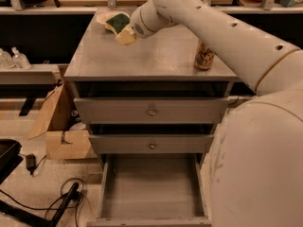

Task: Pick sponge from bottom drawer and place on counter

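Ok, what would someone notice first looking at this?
The huge white robot arm spans from lower right to the back left of the flat grey counter, where its gripper is opening at a small dark green and yellow sponge. Below, the wide grey bottom drawer stands pulled open.

Arm stretched forward-left; gripper (117, 27) upper left, opening at sponge (117, 21).

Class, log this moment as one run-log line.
pincer: opening at dark-green-and-yellow wavy-edged sponge | location: over rear-left of matte grey cabinet counter | grey wooden bottom drawer: open | sponge release: under way
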Motion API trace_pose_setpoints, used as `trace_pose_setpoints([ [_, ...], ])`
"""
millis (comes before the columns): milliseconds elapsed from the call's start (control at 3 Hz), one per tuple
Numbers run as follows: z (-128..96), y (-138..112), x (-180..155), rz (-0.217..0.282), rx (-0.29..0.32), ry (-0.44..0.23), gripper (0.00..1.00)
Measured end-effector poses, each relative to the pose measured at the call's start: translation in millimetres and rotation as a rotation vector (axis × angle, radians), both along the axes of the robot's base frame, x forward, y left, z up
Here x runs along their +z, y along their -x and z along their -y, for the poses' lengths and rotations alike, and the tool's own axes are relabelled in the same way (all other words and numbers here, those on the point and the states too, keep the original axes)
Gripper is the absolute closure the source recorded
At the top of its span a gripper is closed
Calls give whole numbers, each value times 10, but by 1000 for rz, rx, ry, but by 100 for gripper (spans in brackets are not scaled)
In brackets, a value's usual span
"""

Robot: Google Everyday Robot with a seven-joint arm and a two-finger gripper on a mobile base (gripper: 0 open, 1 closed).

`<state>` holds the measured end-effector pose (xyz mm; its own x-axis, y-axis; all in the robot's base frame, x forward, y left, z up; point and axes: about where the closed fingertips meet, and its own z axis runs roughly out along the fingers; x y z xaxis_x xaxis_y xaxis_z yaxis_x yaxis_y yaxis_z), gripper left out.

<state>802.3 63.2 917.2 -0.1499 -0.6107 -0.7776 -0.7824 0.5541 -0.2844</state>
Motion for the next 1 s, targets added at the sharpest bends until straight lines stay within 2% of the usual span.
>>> trace_pose_setpoints([
  [333,-19,0,-22,-3,3,1,4],
  [667,-31,0,-34,-5,4,1,0],
  [1000,-31,0,-34,-5,4,1,0],
])
